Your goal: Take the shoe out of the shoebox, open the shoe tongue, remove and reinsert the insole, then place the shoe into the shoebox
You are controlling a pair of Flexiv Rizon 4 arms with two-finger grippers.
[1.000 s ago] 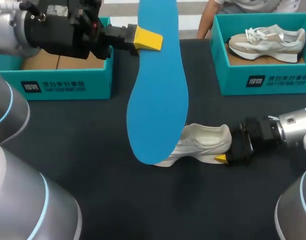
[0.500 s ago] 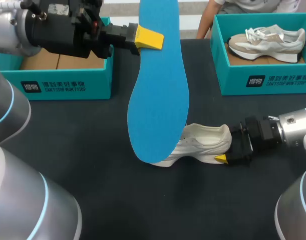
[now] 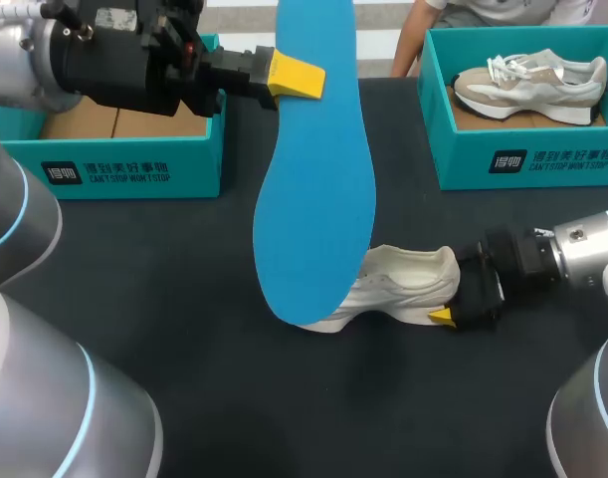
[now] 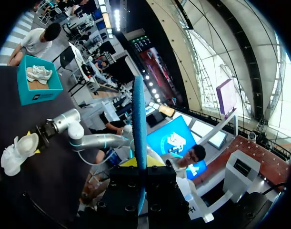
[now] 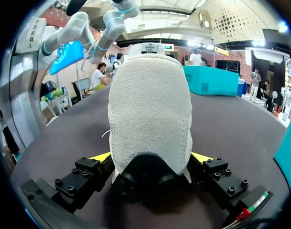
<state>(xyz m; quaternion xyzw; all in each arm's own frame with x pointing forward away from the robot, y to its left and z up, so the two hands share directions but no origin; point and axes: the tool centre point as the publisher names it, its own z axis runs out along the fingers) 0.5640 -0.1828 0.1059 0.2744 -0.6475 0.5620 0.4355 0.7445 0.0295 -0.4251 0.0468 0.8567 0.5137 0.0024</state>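
Note:
A blue insole [image 3: 313, 199] hangs upright above the table's middle. My left gripper [image 3: 296, 78] is shut on its upper edge. In the left wrist view the insole [image 4: 139, 124] rises edge-on from between that gripper's [image 4: 141, 169] fingers. Behind the insole's lower end a white shoe [image 3: 408, 284] lies on the dark table, heel to the right. My right gripper [image 3: 455, 299] sits at that heel. In the right wrist view the shoe's heel [image 5: 150, 109] stands between the spread yellow fingertips [image 5: 101, 156], and the right gripper [image 5: 151, 160] is open around it.
A teal shoebox [image 3: 124, 164] with a bare cardboard floor stands at the back left. A second teal shoebox [image 3: 522, 159] at the back right holds another shoe [image 3: 527, 85]. Dark tabletop [image 3: 313, 408] stretches across the front.
The insole has stayed in place in my left gripper. My right wrist has shifted a little at the shoe's heel. The shoe has not moved.

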